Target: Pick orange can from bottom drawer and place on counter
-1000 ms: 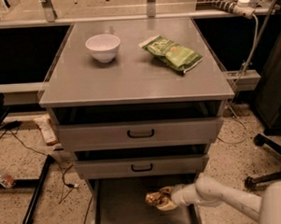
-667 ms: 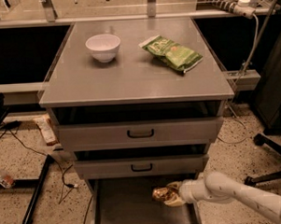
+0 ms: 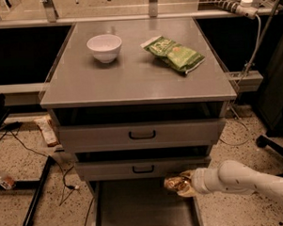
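Gleaming orange-gold with brown patches, the orange can (image 3: 175, 184) has a crinkled, reflective skin and looks smaller than the white bowl (image 3: 104, 47). It is pinched in the gripper (image 3: 186, 185) at the tip of the white arm (image 3: 248, 178), which reaches in from the right. The can is held above the right wall of the open bottom drawer (image 3: 136, 209), off its flat grey floor. Just above the can is the lower edge of the middle drawer (image 3: 111, 170), with the top drawer (image 3: 180, 132) higher up. On the counter (image 3: 130, 82), the bowl sits at the back left and a green snack bag (image 3: 174, 53) at the back right.
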You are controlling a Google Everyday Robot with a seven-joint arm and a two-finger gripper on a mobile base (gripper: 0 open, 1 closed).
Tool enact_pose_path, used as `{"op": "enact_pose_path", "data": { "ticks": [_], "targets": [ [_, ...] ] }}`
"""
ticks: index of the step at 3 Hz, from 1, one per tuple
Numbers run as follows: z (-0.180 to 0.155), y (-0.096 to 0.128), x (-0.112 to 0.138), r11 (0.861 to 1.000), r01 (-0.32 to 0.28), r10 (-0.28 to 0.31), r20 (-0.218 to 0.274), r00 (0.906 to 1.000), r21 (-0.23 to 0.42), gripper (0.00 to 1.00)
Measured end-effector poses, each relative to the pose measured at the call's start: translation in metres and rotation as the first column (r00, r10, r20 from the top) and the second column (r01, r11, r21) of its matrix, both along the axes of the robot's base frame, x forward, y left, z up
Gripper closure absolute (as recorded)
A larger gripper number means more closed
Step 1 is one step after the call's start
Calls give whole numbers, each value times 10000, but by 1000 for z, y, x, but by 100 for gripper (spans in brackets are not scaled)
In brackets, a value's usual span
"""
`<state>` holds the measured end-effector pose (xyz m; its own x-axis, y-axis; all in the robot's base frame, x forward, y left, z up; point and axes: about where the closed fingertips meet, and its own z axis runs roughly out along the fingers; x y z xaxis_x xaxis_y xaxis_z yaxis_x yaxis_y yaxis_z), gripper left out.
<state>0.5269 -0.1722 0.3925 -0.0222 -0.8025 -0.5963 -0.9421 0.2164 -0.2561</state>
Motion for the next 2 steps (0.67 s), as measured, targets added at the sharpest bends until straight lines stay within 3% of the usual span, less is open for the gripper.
{"op": "enact_pose_path", "data": {
  "ticks": [1,2],
  "targets": [
    [67,-12,-2,9968,148,-99,623,9980,-782,100],
    [88,-15,4,9952,135,-45,934,9956,-968,100]
  ]
}}
